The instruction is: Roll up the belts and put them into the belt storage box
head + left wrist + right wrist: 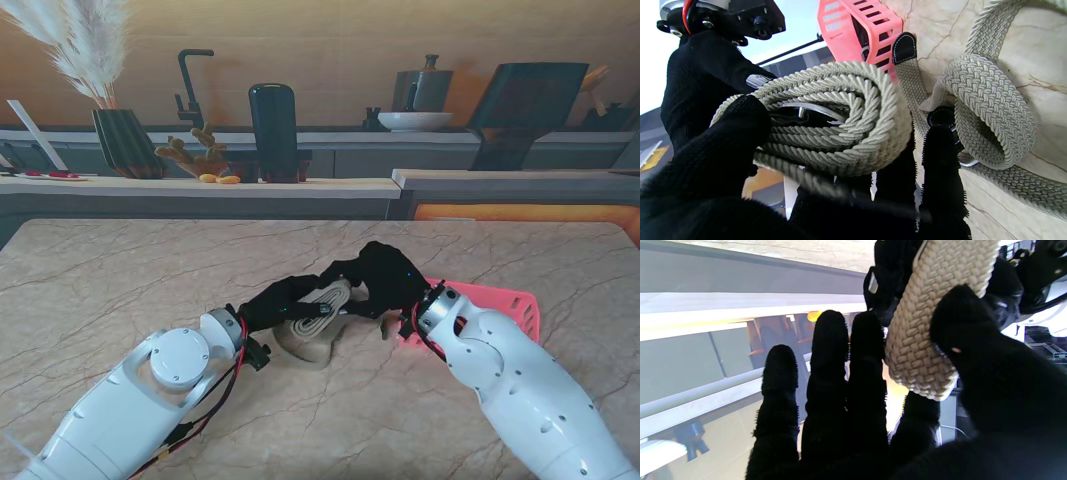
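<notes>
Marble table (120,270), both-handed belt coil (322,300)

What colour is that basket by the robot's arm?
Coral pink, with slotted sides. The basket shows best in the left wrist view.

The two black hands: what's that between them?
A rolled beige belt, held between the left hand and right hand; the stand view shows it.

Woven belt (933,323) between gloved fingers (830,373)
</notes>
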Robot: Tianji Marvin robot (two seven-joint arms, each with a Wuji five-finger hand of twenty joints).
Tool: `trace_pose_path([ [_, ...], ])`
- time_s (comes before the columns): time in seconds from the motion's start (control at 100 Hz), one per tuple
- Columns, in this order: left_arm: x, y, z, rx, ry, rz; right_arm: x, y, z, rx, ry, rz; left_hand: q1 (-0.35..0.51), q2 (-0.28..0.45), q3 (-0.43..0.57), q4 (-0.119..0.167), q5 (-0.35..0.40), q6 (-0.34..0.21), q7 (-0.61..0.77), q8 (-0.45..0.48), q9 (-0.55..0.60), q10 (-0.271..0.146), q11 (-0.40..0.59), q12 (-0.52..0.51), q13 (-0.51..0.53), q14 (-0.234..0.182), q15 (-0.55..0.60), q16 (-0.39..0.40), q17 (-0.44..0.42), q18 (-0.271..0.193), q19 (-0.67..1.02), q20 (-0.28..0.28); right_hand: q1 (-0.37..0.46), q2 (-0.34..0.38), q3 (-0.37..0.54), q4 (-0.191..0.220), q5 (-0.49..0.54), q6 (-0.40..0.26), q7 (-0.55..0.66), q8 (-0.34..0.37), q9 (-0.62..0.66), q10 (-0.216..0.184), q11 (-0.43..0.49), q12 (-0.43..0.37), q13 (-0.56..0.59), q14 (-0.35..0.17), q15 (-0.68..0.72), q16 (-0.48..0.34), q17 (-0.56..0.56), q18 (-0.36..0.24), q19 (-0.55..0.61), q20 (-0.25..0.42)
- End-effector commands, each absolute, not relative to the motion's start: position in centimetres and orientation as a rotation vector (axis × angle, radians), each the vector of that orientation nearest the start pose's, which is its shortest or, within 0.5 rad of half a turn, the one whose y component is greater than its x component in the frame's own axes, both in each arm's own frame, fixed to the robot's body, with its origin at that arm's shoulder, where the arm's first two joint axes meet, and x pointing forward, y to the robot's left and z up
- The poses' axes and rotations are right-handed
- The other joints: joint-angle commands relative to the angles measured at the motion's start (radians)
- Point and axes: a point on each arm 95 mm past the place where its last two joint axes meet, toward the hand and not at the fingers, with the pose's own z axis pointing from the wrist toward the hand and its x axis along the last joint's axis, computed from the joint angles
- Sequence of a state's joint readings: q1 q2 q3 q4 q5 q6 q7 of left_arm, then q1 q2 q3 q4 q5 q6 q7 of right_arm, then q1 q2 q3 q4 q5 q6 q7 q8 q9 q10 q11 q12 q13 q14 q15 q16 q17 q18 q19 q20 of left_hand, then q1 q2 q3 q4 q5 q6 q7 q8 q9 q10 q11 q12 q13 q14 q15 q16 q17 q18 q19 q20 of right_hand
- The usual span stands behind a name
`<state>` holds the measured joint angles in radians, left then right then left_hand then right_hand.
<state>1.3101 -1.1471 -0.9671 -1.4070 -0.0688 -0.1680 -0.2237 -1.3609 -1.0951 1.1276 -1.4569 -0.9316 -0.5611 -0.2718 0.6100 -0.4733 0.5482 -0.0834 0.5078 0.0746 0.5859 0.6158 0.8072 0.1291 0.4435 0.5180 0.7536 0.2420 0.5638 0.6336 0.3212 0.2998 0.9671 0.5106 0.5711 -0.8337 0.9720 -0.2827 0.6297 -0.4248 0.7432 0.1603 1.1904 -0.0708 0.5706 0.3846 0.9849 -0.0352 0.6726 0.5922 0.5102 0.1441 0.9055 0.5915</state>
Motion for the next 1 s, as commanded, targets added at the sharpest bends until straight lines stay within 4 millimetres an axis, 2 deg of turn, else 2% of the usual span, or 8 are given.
trace_pose_path([
  [0.0, 42.9, -8.9, -32.8, -2.136, 1.351, -2.249, 42.4, 3.6, -27.3, 0.738, 1.508, 2.097, 0.026, 0.028, -0.004, 0.024, -0.027, -0.029, -0.031, -0.013, -0.003, -0.005, -0.023, -0.008, 0.011, -0.022, -0.003, 0.000, 0.008, 0.001, -0.001, 0.028, 0.044, 0.140, 0.097, 0.011, 0.237, -0.108, 0.382, 0.079, 0.047, -0.018, 0.001, 0.015, 0.011, -0.026, -0.012, 0.001, -0.003, -0.003, 0.026, -0.012],
  [0.35, 42.6, -9.6, -33.0, -2.202, 1.370, -2.266, 42.3, 2.2, -27.6, 0.787, 1.383, 2.052, 0.150, 0.119, -0.051, 0.036, -0.010, -0.029, -0.021, -0.023, 0.052, -0.008, -0.012, -0.035, 0.059, -0.032, 0.031, 0.013, 0.045, -0.032, 0.055, 0.089, 0.055, 0.158, 0.082, 0.011, 0.229, -0.085, 0.375, 0.083, 0.035, -0.005, 0.007, 0.015, 0.000, -0.008, -0.002, 0.009, -0.015, 0.016, 0.026, -0.014],
  [0.44, 42.6, -9.6, -33.0, -2.223, 1.373, -2.270, 42.2, 1.9, -27.8, 0.794, 1.364, 2.036, 0.286, 0.162, -0.197, 0.012, 0.003, -0.045, 0.002, 0.014, 0.080, -0.009, 0.015, -0.023, 0.078, -0.028, 0.065, 0.023, 0.052, -0.035, 0.080, 0.100, 0.059, 0.160, 0.078, 0.013, 0.227, -0.077, 0.375, 0.084, 0.032, 0.003, 0.011, 0.015, -0.004, -0.004, 0.003, 0.011, -0.019, 0.020, 0.029, -0.015],
  [0.52, 42.5, -9.7, -33.0, -2.245, 1.363, -2.272, 42.2, 1.6, -28.0, 0.790, 1.360, 2.015, 0.433, 0.222, -0.353, 0.027, 0.029, -0.058, 0.058, 0.009, 0.120, -0.009, 0.058, 0.009, 0.106, -0.023, 0.114, 0.043, 0.066, -0.035, 0.115, 0.107, 0.060, 0.164, 0.074, 0.017, 0.227, -0.071, 0.374, 0.083, 0.029, 0.004, 0.015, 0.014, -0.005, -0.001, 0.007, 0.012, -0.020, 0.022, 0.032, -0.015],
  [0.66, 42.4, -9.7, -32.9, -2.283, 1.335, -2.277, 42.3, 1.2, -28.2, 0.796, 1.365, 1.986, 0.523, 0.283, -0.383, 0.028, 0.088, -0.046, 0.114, 0.001, 0.178, -0.018, 0.182, 0.102, 0.151, -0.012, 0.232, 0.097, 0.092, -0.027, 0.183, 0.125, 0.065, 0.167, 0.068, 0.025, 0.223, -0.063, 0.372, 0.083, 0.024, 0.011, 0.024, 0.011, -0.006, 0.003, 0.014, 0.012, -0.021, 0.024, 0.039, -0.016],
  [0.73, 42.3, -9.7, -32.8, -2.279, 1.334, -2.274, 42.3, 1.0, -28.3, 0.797, 1.378, 1.972, 0.604, 0.328, -0.461, 0.034, 0.091, -0.042, 0.150, -0.001, 0.186, -0.033, 0.255, 0.188, 0.172, -0.028, 0.294, 0.130, 0.111, -0.025, 0.219, 0.132, 0.070, 0.173, 0.062, 0.030, 0.217, -0.053, 0.371, 0.084, 0.017, 0.019, 0.030, 0.011, -0.008, 0.005, 0.016, 0.011, -0.020, 0.023, 0.044, -0.017],
  [0.88, 42.2, -9.8, -32.7, -2.253, 1.326, -2.257, 42.3, 1.1, -28.5, 0.789, 1.409, 1.954, 0.664, 0.367, -0.515, 0.045, 0.044, -0.018, 0.229, 0.080, 0.170, -0.054, 0.366, 0.327, 0.206, -0.076, 0.417, 0.220, 0.150, -0.021, 0.286, 0.179, 0.081, 0.193, 0.037, 0.037, 0.175, -0.024, 0.353, 0.096, -0.021, 0.039, 0.040, 0.018, -0.030, 0.016, 0.010, 0.006, -0.023, 0.020, 0.048, -0.023],
  [0.99, 42.1, -9.9, -32.6, -2.242, 1.296, -2.258, 42.3, 1.4, -28.4, 0.759, 1.435, 1.949, 0.652, 0.334, -0.484, 0.061, 0.044, 0.001, 0.258, 0.099, 0.184, -0.045, 0.401, 0.365, 0.254, -0.103, 0.454, 0.236, 0.211, -0.010, 0.317, 0.196, 0.082, 0.193, 0.026, 0.039, 0.152, -0.010, 0.340, 0.101, -0.050, 0.047, 0.034, 0.019, -0.044, 0.021, 0.004, 0.003, -0.027, 0.020, 0.047, -0.025],
])
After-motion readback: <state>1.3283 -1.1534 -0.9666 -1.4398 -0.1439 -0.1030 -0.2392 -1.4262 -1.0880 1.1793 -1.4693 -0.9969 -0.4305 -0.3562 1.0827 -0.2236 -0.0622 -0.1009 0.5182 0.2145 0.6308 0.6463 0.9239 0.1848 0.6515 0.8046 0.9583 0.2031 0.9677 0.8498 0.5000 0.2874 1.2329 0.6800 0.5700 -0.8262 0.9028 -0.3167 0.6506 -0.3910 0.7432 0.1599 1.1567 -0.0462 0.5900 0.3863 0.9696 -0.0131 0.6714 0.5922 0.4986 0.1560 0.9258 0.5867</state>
